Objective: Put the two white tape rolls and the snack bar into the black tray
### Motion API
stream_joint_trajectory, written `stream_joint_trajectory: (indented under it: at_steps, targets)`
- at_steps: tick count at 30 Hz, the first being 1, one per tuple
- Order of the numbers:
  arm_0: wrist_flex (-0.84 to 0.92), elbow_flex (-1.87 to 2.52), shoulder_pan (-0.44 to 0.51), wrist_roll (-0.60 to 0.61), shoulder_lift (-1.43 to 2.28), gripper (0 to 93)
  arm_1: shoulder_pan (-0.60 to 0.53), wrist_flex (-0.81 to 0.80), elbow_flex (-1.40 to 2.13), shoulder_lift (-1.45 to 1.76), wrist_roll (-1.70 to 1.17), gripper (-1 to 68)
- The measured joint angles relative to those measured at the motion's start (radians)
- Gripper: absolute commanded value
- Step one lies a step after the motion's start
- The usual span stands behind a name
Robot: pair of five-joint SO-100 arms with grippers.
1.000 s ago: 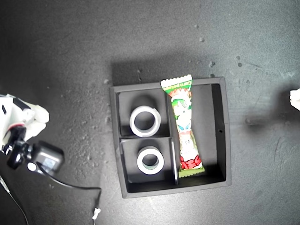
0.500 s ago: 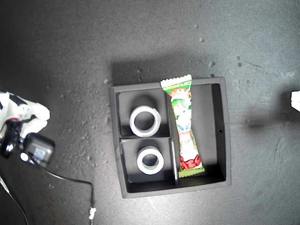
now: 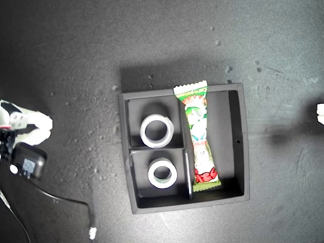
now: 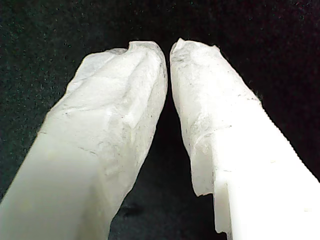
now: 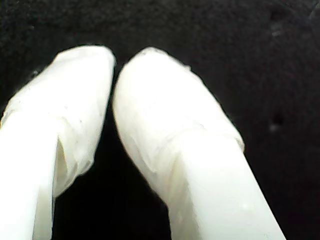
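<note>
The black tray (image 3: 243,152) sits mid-scene in the exterior view. One all-white tape roll (image 3: 157,130) lies in its upper small compartment. The tape roll with a greenish core (image 3: 162,172) lies in the lower small one. In the long compartment the snack bar (image 3: 198,137) lies slanted, its upper crimped end resting over the tray's wall. My first gripper (image 4: 168,50) is shut with nothing between its white fingers, over dark surface. My second gripper (image 5: 114,70) is likewise shut and empty. The wrist views do not show which arm is which.
An arm (image 3: 25,125) with a black camera block (image 3: 28,161) shows at the exterior view's left edge, and a black cable (image 3: 66,199) trails from it. A sliver of the other arm (image 3: 320,112) shows at the right edge. Dark speckled table surface surrounds the tray.
The arm at the exterior view's left has drawn back toward that edge, dragging its cable along. The arm at the right edge has slid further out of view. The tray's contents have not moved.
</note>
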Motion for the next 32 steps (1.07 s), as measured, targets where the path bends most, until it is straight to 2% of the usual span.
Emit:
stream_joint_trajectory:
  at_steps: [6, 8, 12, 15, 32]
  targets:
    - [0.031, 0.000, 0.038, -0.052, 0.000, 0.3, -0.011, 0.044, 0.000, 0.000, 0.023, 0.0]
    - [0.035, 0.000, 0.038, -0.057, 0.000, 0.3, 0.009, 0.046, 0.000, 0.009, -0.071, 0.0]
    - [0.035, 0.000, 0.032, 0.115, 0.000, 0.3, 0.028, 0.037, 0.000, 0.008, -0.219, 0.0]
    - [0.035, 0.000, 0.014, 0.166, 0.000, 0.3, 0.057, 0.035, 0.000, 0.008, -0.258, 0.0]
    - [0.035, 0.000, 0.012, 0.172, 0.000, 0.3, 0.057, 0.035, 0.000, 0.008, -0.262, 0.0]
